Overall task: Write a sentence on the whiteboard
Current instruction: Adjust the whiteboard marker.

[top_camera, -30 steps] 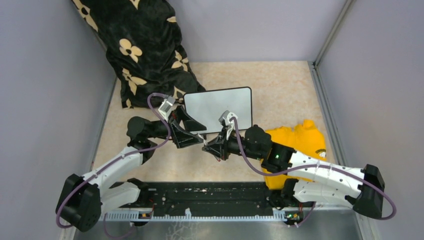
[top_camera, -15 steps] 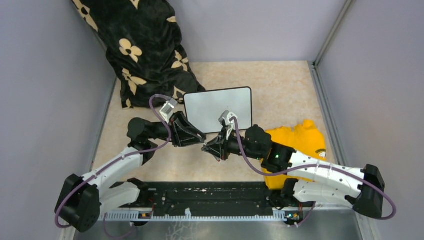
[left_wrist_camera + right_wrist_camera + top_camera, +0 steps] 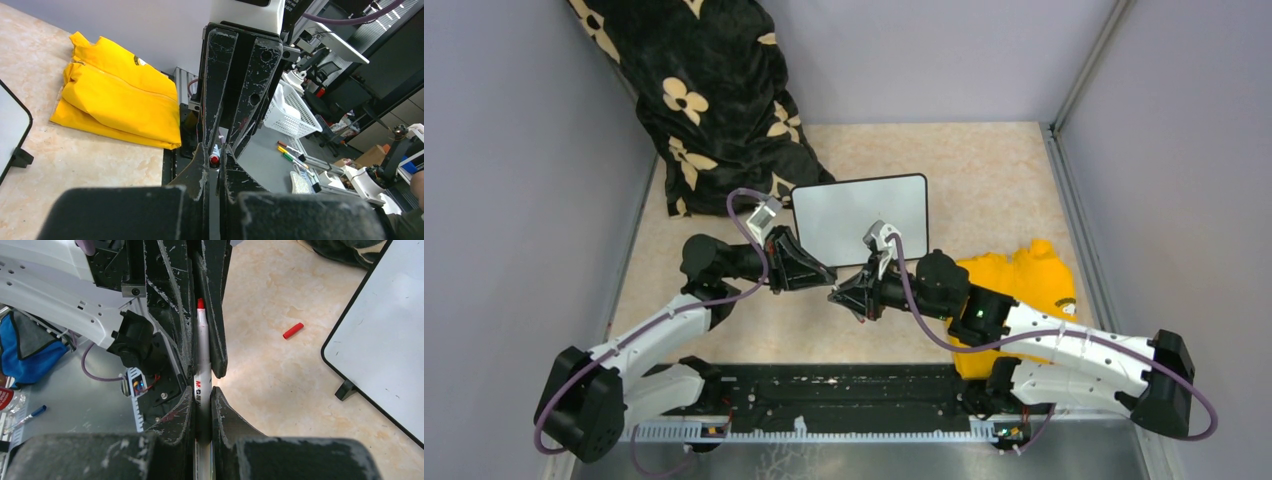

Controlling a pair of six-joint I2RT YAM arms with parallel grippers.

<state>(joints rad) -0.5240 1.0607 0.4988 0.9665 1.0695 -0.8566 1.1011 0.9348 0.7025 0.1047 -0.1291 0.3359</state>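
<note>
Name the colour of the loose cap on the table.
Red; the cap is clearest in the right wrist view.

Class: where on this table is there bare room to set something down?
Bare table: far right, between the whiteboard, the yellow garment and the wall; also the strip just beyond the black rail. Crowded: in front of the whiteboard, where left gripper and right gripper clamp the marker.

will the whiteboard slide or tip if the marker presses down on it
Likely stiff: the whiteboard looks like a flat framed panel. Low on short feet, it seems unlikely to tip. It could skid on the smooth table: the left gripper and right gripper both clamp the marker, not the board.
</note>
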